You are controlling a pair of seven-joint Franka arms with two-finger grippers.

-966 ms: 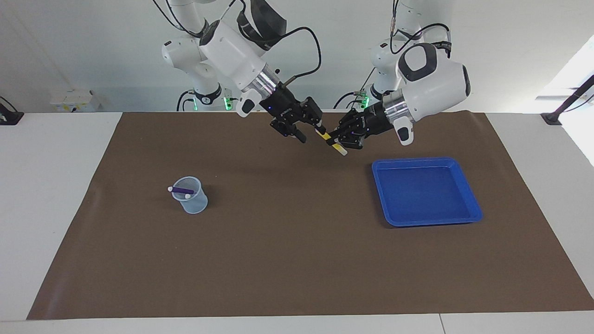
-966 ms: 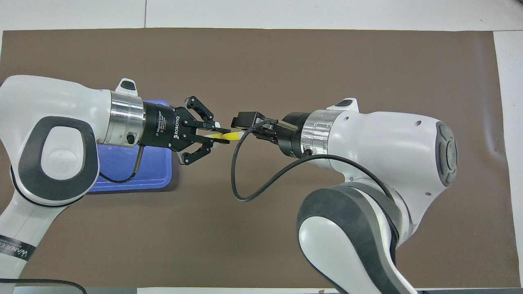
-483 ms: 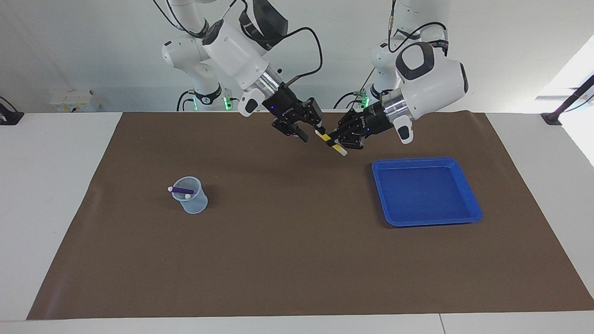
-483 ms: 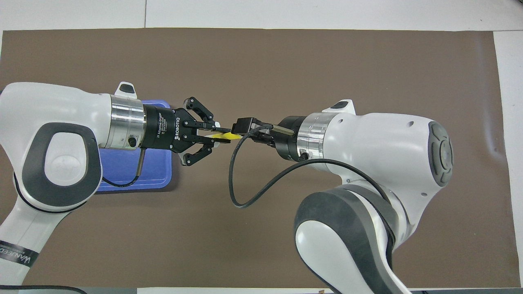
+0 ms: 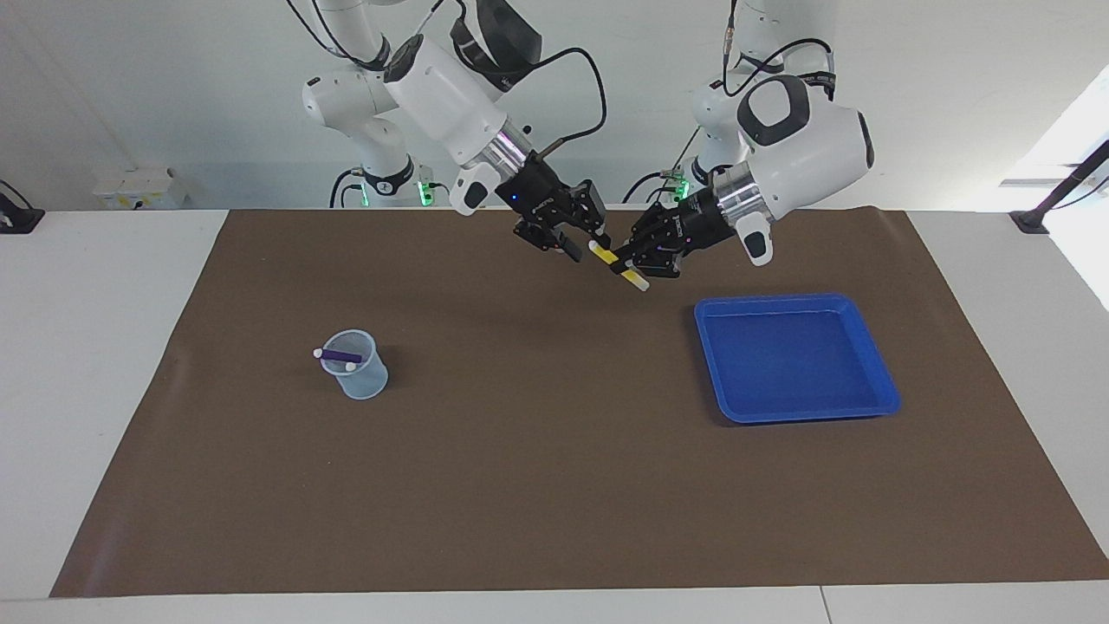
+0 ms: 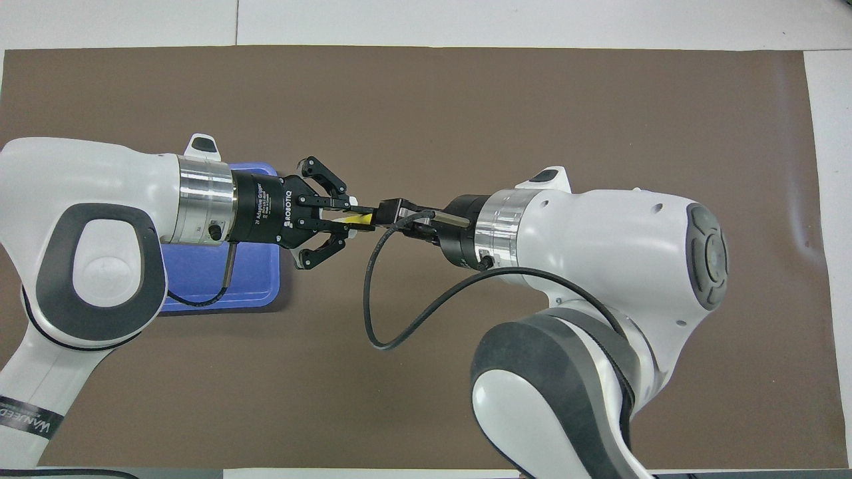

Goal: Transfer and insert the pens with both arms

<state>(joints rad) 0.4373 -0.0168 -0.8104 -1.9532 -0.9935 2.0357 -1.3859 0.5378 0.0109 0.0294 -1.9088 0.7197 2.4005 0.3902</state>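
My left gripper (image 5: 632,262) is shut on the yellow pen (image 5: 610,256) and holds it slanted in the air over the mat, near the robots' edge. It also shows in the overhead view (image 6: 345,223) with the pen (image 6: 363,219) sticking out toward the right arm. My right gripper (image 5: 582,242) is open, with its fingers on either side of the pen's upper whitish end; it also shows in the overhead view (image 6: 389,211). The purple pen (image 5: 340,355) lies slanted in a clear plastic cup (image 5: 357,377). The green pen is not in view.
A blue tray (image 5: 795,407) lies on the brown mat toward the left arm's end, with no pens in it; in the overhead view (image 6: 219,286) the left arm partly covers it. The right arm hides the cup in the overhead view.
My right gripper has moved in toward the left gripper, and its fingers now straddle the yellow pen's free end. The left gripper has held the pen almost still.
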